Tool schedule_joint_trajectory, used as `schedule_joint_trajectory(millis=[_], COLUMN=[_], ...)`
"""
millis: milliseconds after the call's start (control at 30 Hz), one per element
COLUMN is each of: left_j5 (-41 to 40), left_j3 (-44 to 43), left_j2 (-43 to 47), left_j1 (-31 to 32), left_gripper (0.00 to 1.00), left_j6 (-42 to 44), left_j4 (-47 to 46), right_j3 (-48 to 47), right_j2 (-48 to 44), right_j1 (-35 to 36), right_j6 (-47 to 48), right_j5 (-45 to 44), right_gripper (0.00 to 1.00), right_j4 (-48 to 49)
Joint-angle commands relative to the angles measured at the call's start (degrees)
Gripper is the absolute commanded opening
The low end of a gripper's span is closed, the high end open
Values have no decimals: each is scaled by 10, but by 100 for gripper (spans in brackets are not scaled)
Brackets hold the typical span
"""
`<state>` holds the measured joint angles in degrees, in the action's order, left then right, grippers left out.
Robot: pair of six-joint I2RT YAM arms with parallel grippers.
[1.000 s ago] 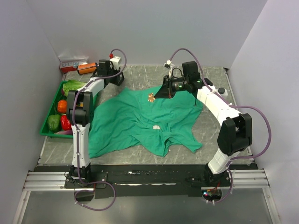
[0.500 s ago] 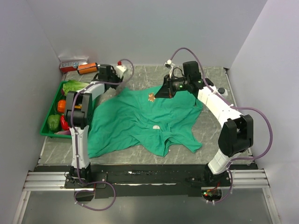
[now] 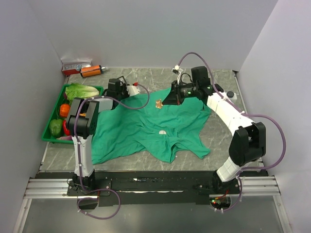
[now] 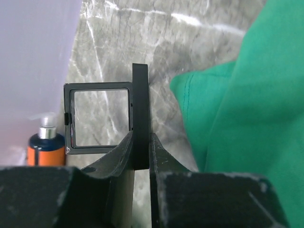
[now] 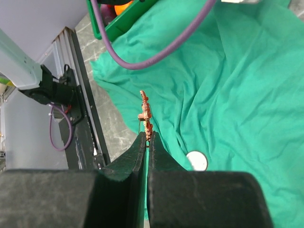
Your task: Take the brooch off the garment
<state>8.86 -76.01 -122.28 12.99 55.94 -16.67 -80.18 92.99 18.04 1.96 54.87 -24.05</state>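
Note:
The brooch [image 3: 159, 103], a tiny orange-gold ornament, is pinched edge-on at the tips of my right gripper [image 3: 165, 101]. In the right wrist view the brooch [image 5: 145, 114] sticks up from the shut gripper [image 5: 147, 137], with the garment [image 5: 228, 85] well below it. The teal-green T-shirt [image 3: 141, 126] lies spread and wrinkled mid-table. My left gripper [image 3: 119, 83] is at the shirt's far left edge. In the left wrist view the left gripper [image 4: 141, 145] is shut on a thin black bar of a small clear-windowed frame [image 4: 99, 116], beside the shirt's edge [image 4: 256, 95].
A white round disc [image 3: 162, 132] lies on the shirt, also in the right wrist view [image 5: 196, 160]. A green tray [image 3: 46, 133] of vegetables stands at the left. An orange bottle [image 3: 91, 71] and a red-white box [image 3: 75, 67] sit at the back left.
My left arm has turned its gripper and moved it a little nearer, to the shirt's far edge, still holding the frame. The right gripper with the brooch has barely moved.

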Motion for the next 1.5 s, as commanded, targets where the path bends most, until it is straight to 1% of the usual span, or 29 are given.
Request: schedule_joint_trajectory(millis=[0,67,100,133,167,200,300,433,467,533,567,600,633,667,733,767,800,833,867,933,1033,1100,1133,1167,1200,1267,1367,1467], left_j5=[-23,-29,-26,-13,-10,-3,12,21,34,60,69,98,114,134,198,227,250,281,298,342,374,401,411,435,451,488,511,555], left_j3=[24,30,35,37,38,54,81,98,99,91,80,72,66,49,29,20,23,25,25,29,53,84,96,110,115,116,106,90], left_j2=[6,7,9,14,19,30,49,77,86,116,125,145,154,164,198,215,253,271,287,324,356,371,375,378,380,375,365,349], left_j1=[-1,-1,-2,-3,-4,-4,-4,-4,-7,-10,-12,-14,-16,-21,-28,-42,-50,-57,-68,-74,-74,-74,-74,-73,-71,-63,-47,-30], left_gripper=[17,22,27,30,34,41,49,54,55,57,58,59,60,61,61,60,62,62,62,63,64,65,66,66,66,63,60,57], left_j6=[72,78,81,80,82,82,83,51,29,7,-19,-30,-43,-75,-108,-159,-201,-244,-308,-346,-406,-463,-488,-536,-556,-622,-651,-653], left_j4=[-13,-10,-5,19,29,28,35,33,39,65,78,113,128,148,217,228,223,213,220,260,291,285,271,244,227,205,176,171], right_j3=[11,13,17,19,20,21,27,29,29,29,30,30,31,29,27,23,20,19,16,13,11,6,3,-4,-8,-17,-25,-29], right_j2=[-49,-56,-58,-59,-61,-62,-64,-66,-66,-65,-64,-64,-62,-61,-58,-57,-56,-54,-55,-53,-49,-46,-41,-39,-36,-27,-16,-11], right_j1=[-2,-2,-3,-2,-3,-4,-6,-8,-8,-8,-9,-8,-9,-9,-9,-9,-8,-9,-9,-9,-9,-9,-6,-5,-3,2,13,19], right_j6=[13,16,16,17,17,17,15,12,12,11,11,11,9,9,8,8,9,10,11,13,6,3,2,2,4,6,9,10], right_j5=[-4,-6,-6,-6,-7,-7,-6,-4,-4,-2,-1,0,0,1,2,2,2,1,1,4,11,19,22,29,31,36,47,57], right_gripper=[0,0,0,0,0,0,0,0,0,0,0,0,0,0,0,0,0,0,0,0,0,0,0,0,0,0,0,0], right_j4=[3,3,4,3,5,5,10,15,15,16,16,17,21,23,24,23,23,23,23,25,32,37,36,36,35,35,33,37])
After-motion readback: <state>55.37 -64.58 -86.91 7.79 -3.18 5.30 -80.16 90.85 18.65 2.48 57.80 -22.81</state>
